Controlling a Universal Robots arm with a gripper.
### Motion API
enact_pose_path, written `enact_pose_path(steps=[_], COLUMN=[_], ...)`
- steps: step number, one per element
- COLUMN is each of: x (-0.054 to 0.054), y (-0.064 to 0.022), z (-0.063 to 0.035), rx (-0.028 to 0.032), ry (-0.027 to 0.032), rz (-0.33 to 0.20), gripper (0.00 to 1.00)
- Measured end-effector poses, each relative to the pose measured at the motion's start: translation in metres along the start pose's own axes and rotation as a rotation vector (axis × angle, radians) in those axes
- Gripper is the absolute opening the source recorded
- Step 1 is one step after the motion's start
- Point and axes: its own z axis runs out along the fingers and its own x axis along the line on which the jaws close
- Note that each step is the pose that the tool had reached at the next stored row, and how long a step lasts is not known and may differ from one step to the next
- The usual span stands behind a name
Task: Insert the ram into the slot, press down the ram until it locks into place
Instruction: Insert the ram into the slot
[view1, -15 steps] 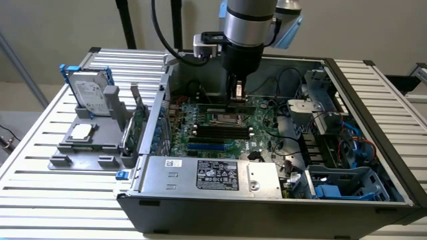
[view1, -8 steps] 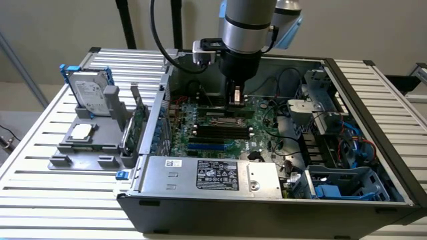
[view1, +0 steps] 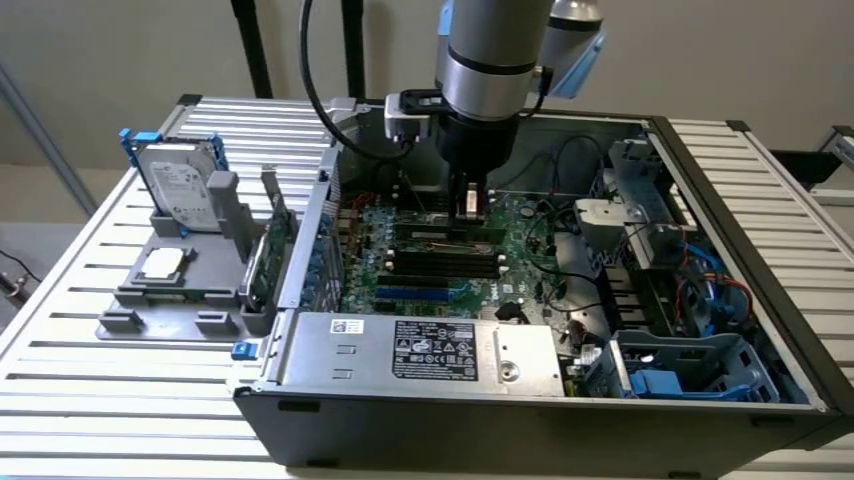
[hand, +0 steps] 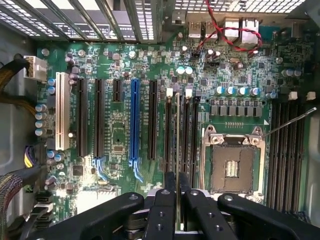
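Note:
My gripper (hand: 178, 202) is shut on the ram (hand: 178, 135), which the wrist view shows edge-on as a thin pale line between the black fingers (hand: 163, 212). The stick runs along the group of black memory slots (hand: 186, 135) with pale end clips, beside the CPU socket. It lines up with one socket there; how deep it sits I cannot tell. In the exterior view the gripper (view1: 469, 212) reaches down into the open computer case, just above the motherboard's black slots (view1: 441, 262).
A blue slot (hand: 134, 120), a white slot (hand: 62, 110) and black expansion slots lie to one side, the open CPU socket (hand: 232, 165) to the other. Red and black wires (hand: 230, 30) cross the board edge. A hard drive (view1: 180, 185) and a green card (view1: 274, 245) stand in the grey holder.

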Motion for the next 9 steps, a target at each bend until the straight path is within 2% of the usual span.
enact_pose_path(steps=[4, 9], x=[0.000, 0.001], y=[0.0000, 0.0013], z=[0.0072, 0.0162], rx=[0.0048, 0.0158], ry=[0.0000, 0.0004], rz=[0.001, 0.004], gripper=[0.14, 0.14])
